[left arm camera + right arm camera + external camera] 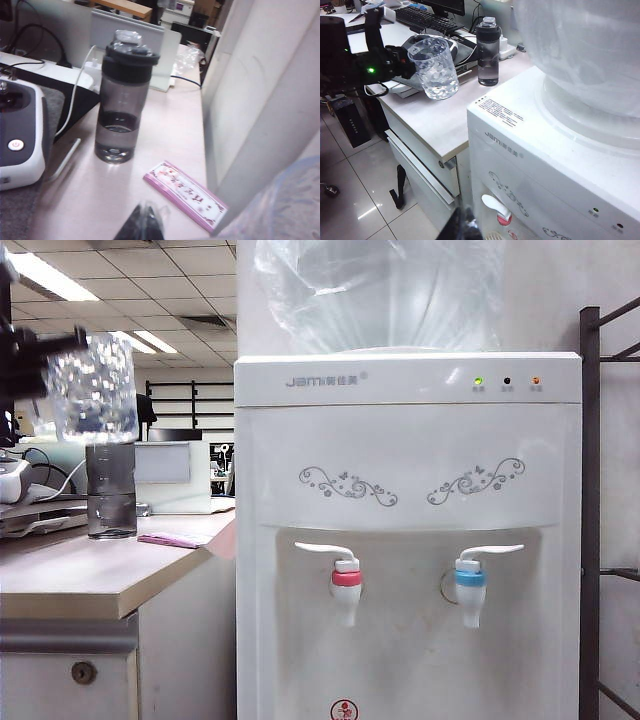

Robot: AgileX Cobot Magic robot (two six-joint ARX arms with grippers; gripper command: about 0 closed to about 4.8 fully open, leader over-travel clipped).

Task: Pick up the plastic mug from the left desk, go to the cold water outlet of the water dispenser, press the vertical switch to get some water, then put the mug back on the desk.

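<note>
Your left end effector (pixel 402 62) is clamped on the plastic mug (pixel 93 388), high above the counter (pixel 90 575); carried sideways, it could clip the water dispenser (pixel 405 530). Right end effector (pixel 465 227): closed and empty

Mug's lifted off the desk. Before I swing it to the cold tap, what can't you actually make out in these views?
- Left gripper jaws: its own wrist view misses the mug; in the exterior view the edge crops them; the right wrist view shows them clamped on the plastic mug.
- Mug handle: hidden by the gripper.
- Right gripper: only a dark blurred tip.
- Cold water outlet: exterior view only.
</note>
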